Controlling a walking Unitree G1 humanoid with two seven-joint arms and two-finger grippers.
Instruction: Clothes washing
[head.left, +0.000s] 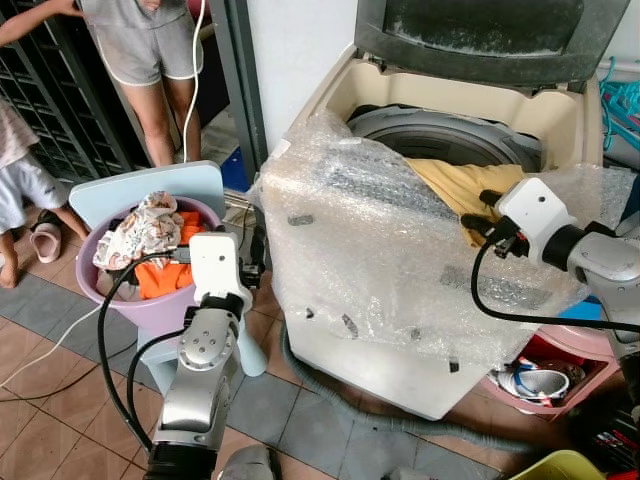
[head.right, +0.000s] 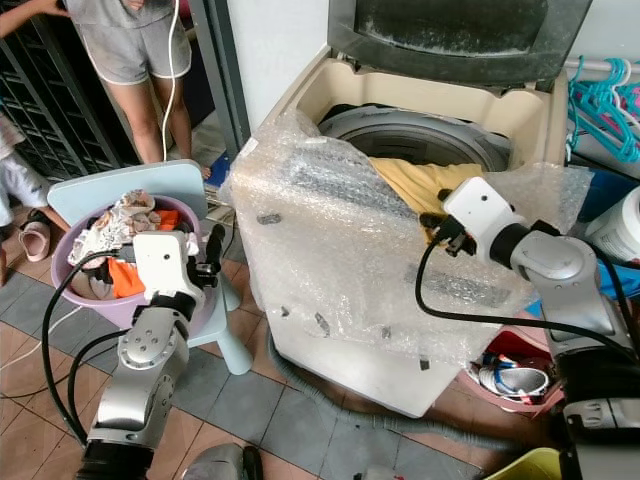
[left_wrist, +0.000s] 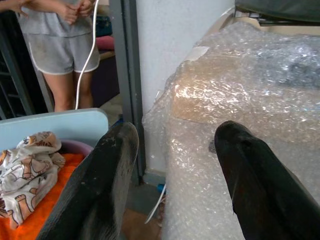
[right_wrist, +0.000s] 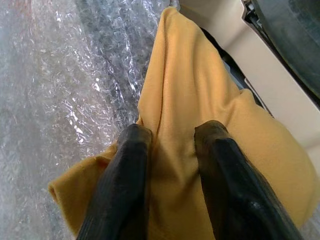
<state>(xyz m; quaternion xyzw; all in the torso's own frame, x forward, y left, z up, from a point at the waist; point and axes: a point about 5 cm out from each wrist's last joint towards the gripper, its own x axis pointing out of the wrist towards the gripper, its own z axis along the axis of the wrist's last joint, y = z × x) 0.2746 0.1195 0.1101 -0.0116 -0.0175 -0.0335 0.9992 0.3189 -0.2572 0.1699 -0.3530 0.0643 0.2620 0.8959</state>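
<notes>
Loading a yellow garment (head.left: 462, 187) into top-load washing machine (head.left: 560, 120), lid up. Garment draped over front rim of tub opening, half on bubble wrap (head.left: 370, 260) that covers machine's front and top edge, part hanging twd drum. Right gripper (right_wrist: 170, 137) open over the cloth, its two black fingers apart, pressing down on it at rim.

Likely snags: cloth could slide back over slick wrap and drop to tiled floor if let go too early; loose wrap could get dragged into drum w/ garment; thin fold could slip from a pinch.

Right arm reaching in from robot's right, wrist angled twd tub. Left gripper (left_wrist: 172, 145) spread, holding nothing, raised betw. machine's corner and purple laundry basin (head.left: 150, 305) on pale-blue stool, orange and printed clothes (head.left: 150, 235) waiting there. Person standing beyond basin.
</notes>
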